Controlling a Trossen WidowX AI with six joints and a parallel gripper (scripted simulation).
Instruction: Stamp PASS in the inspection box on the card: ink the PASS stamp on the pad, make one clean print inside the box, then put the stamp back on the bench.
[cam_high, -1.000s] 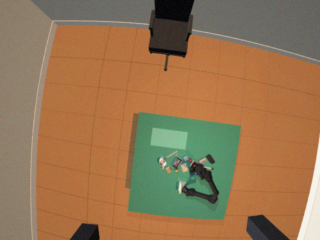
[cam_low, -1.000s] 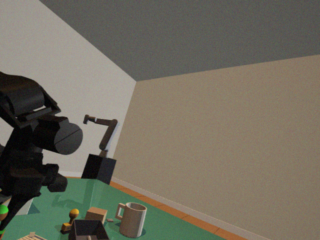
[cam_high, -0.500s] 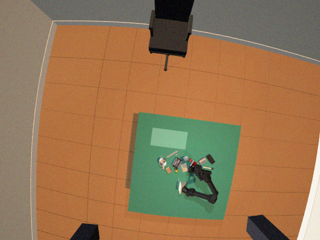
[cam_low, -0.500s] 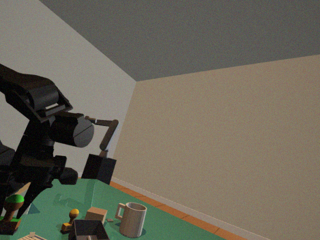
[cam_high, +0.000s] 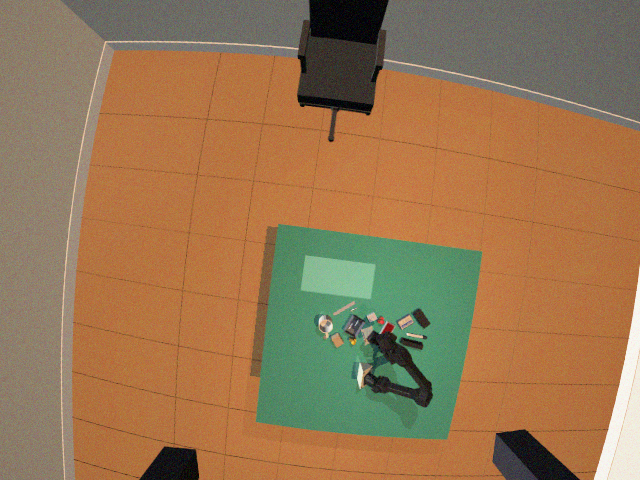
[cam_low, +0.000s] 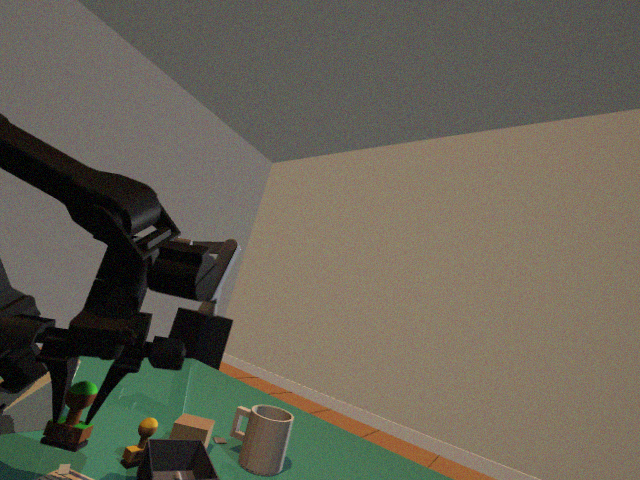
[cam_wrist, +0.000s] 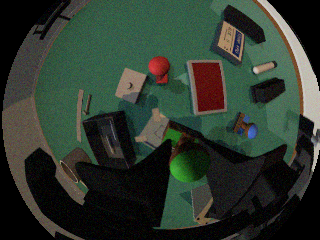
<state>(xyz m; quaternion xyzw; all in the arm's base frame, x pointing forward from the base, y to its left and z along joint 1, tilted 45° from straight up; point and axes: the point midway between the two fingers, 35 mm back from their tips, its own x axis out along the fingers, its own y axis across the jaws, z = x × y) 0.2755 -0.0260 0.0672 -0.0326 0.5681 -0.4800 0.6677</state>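
My gripper (cam_low: 72, 418) (cam_wrist: 185, 142) (cam_high: 373, 336) is shut on the stem of the PASS stamp (cam_low: 78, 393) (cam_wrist: 190, 166), which has a green knob and a brown base. In the exterior view the stamp's base (cam_low: 67, 434) is down at bench level. In the wrist view the pale card (cam_wrist: 154, 127) lies just left of the stamp, partly hidden by my fingers. The red ink pad (cam_wrist: 207, 86) (cam_high: 386, 327) lies beyond it to the right. I cannot tell whether the base touches the card.
A red-knobbed stamp (cam_wrist: 159, 67), a blue stamp (cam_wrist: 246, 127) and an orange-knobbed stamp (cam_low: 145, 427) stand nearby. A mug (cam_low: 263, 439) (cam_high: 325, 323), a small box (cam_low: 192, 428) and a dark open tray (cam_low: 178, 459) (cam_wrist: 110, 139) stand on the green bench (cam_high: 310, 372).
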